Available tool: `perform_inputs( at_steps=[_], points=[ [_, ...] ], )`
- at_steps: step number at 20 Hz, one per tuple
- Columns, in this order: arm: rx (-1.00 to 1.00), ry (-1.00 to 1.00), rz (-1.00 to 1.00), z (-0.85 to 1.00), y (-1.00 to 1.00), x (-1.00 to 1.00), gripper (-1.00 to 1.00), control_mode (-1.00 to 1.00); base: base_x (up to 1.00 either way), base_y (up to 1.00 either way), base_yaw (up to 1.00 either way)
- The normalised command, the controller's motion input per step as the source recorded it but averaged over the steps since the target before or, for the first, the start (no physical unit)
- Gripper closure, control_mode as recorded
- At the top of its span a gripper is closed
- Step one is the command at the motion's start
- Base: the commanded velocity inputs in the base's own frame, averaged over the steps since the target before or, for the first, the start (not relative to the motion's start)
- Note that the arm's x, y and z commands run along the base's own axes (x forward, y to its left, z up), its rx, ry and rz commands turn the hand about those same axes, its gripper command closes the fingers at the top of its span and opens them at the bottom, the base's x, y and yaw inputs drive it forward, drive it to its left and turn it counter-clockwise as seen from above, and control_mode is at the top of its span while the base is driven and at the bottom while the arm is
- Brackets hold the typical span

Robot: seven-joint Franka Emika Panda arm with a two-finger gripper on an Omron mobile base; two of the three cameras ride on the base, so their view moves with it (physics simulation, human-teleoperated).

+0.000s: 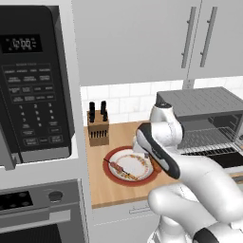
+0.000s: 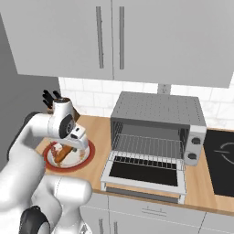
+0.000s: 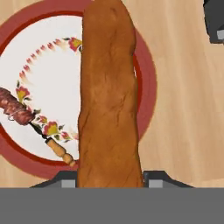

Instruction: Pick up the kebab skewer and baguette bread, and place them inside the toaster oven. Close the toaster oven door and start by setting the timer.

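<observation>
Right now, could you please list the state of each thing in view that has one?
toaster oven door: folded down, open.
toaster oven: empty, rack bare.
baguette bread: held above the plate, between the pincer fingers.
kebab skewer: lying on the plate, untouched.
pincer: closed on the baguette bread.

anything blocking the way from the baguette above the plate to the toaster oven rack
Nothing visible does. The baguette bread is held above the plate, the toaster oven door is folded down, and the counter between plate and toaster oven looks bare.
</observation>
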Motion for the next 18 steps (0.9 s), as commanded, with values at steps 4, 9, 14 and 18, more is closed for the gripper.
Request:
perform_inputs(
  at_steps=[4,9,14,18],
  points=[
    [0.09,-0.12,-0.33,0.47,-0.59,-0.81,1.0,-1.0,0.0,0.0,0.0],
    [0.02,-0.12,-0.5,0.31,0.01,-0.47,1.0,-1.0,0.0,0.0,0.0],
    [0.06,-0.06,-0.5,0.38,-0.39,-0.05,1.0,-1.0,0.0,0.0,0.0],
    [0.16,-0.04,-0.38,0.6,-0.61,-0.02,1.0,-1.0,0.0,0.0,0.0]
  ],
)
